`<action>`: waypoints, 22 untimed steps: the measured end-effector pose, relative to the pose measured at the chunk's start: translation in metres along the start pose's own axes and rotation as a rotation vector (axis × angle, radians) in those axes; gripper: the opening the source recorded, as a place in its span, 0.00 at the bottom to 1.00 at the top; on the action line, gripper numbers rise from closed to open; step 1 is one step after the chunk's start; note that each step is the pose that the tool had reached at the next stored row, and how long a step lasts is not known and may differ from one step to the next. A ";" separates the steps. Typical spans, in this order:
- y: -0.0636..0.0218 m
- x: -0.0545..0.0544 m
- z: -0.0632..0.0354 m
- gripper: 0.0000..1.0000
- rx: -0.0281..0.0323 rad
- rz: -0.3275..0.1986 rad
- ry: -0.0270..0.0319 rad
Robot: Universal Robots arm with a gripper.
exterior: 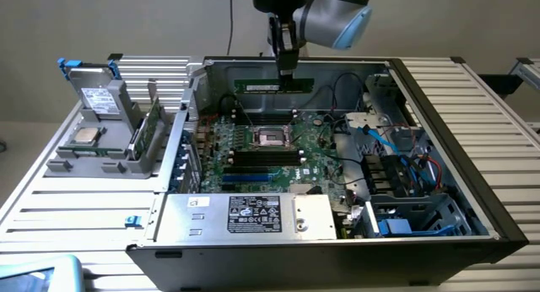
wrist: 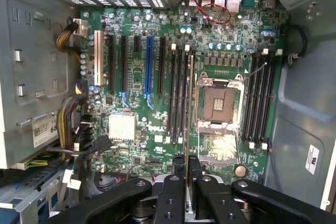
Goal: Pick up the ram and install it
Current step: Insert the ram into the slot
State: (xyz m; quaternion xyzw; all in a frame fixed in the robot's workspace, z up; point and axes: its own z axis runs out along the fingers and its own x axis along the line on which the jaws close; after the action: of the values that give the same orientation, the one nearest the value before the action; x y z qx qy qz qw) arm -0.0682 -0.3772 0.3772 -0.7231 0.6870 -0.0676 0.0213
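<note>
Fingers (wrist: 179,162) clamped narrow on the ram (exterior: 257,85). Gripper (exterior: 289,82) hangs above the motherboard (exterior: 317,139), 12 o'clock from the CPU socket (exterior: 272,137) in the exterior view.

ram (exterior: 274,85): thin green circuit board, lacquered, with a faint sheen and dark matt chips. gripper (wrist: 187,163): black and matt, either coated metal or hard plastic, cannot tell which. arm joint (exterior: 336,17): smooth grey shell, softly glossy, with a pale blue cap. motherboard (wrist: 136,77): green lacquered board, shiny at the small metal parts. cpu socket (wrist: 218,103): bare bright metal frame, reflective. expansion slots (wrist: 111,61): smooth moulded plastic, mostly black, one blue, one white. case wall (wrist: 37,51): grey sheet metal, dull. case front (exterior: 337,267): black, matt. power supply (exterior: 245,217): bare metal box with printed paper label. table (exterior: 472,115): ribbed pale metal, looks satin.
</note>
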 end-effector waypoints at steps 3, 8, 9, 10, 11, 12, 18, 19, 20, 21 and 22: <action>0.0008 0.000 0.0018 0.15 0.0110 0.007 0.0015; 0.0063 0.002 0.0087 0.15 0.0133 0.010 0.0021; 0.0072 0.002 0.0105 0.15 0.0138 0.011 0.0020; 0.0079 0.003 0.0123 0.15 0.0141 0.012 0.0022; 0.0085 0.004 0.0140 0.15 0.0144 0.013 0.0025; 0.0090 0.004 0.0159 0.15 0.0147 0.014 0.0026; 0.0111 0.010 0.0270 0.15 0.0143 0.026 0.0042; 0.0114 0.011 0.0289 0.15 0.0141 0.029 0.0045; 0.0116 0.012 0.0307 0.15 0.0139 0.031 0.0049; 0.0119 0.012 0.0326 0.15 0.0138 0.032 0.0050; 0.0122 0.013 0.0345 0.15 0.0138 0.033 0.0051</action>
State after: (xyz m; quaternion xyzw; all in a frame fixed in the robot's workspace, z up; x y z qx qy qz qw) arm -0.0752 -0.3927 0.3424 -0.7114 0.6985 -0.0739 0.0256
